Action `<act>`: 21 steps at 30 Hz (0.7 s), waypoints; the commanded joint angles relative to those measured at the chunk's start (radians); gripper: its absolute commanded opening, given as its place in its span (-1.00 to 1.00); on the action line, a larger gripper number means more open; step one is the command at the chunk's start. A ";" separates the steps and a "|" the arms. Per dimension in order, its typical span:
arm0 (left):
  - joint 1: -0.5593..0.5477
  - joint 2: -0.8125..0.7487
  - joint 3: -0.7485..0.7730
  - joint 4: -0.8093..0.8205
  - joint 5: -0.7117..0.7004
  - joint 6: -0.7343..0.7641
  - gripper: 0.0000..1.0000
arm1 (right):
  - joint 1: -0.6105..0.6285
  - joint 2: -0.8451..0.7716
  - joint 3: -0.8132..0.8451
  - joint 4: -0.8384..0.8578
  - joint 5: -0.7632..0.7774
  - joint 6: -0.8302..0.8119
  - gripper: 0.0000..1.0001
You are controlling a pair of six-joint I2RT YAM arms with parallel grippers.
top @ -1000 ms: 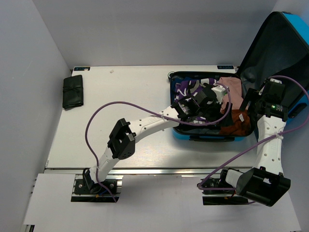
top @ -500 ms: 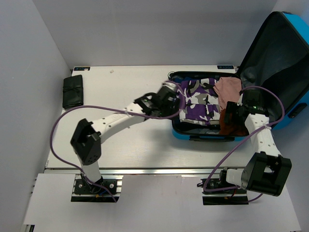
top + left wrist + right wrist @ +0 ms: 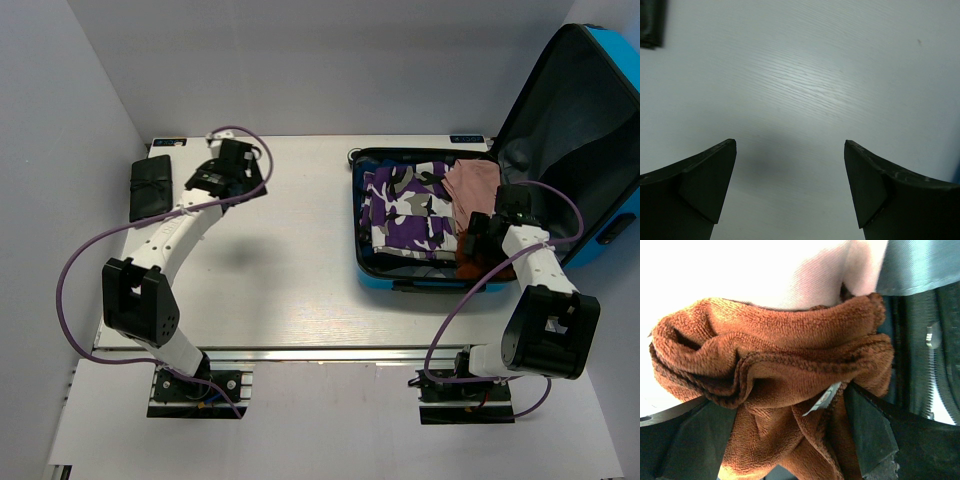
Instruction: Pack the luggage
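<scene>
The luggage (image 3: 570, 110) lies open at the right, the right gripper (image 3: 777, 395) inside with jaws apart astride a brown towel (image 3: 770, 360), while the left gripper (image 3: 790, 145), jaws apart over the table (image 3: 300, 290), probably must next shift left and lower onto the black pouch (image 3: 152, 188).

Luggage (image 3: 405, 283) is parked on the right half of the table (image 3: 290, 260), with the lid (image 3: 570, 100) stood up behind-right.
Folded clothes (image 3: 408, 205) are packed in its left side, a towel (image 3: 470, 264) at front right; a pouch (image 3: 151, 189) is left at the table's far-left edge.
</scene>
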 commanded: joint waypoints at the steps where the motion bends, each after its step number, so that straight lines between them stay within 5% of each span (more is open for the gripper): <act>1: 0.113 -0.005 0.021 -0.003 -0.014 0.006 0.96 | -0.001 -0.042 0.076 0.026 0.046 -0.005 0.79; 10: 0.374 0.287 0.287 0.009 0.080 0.086 0.96 | 0.020 -0.237 0.301 -0.065 -0.388 -0.105 0.78; 21: 0.503 0.612 0.498 0.083 0.014 0.061 0.96 | 0.107 -0.176 0.295 -0.057 -0.451 -0.146 0.79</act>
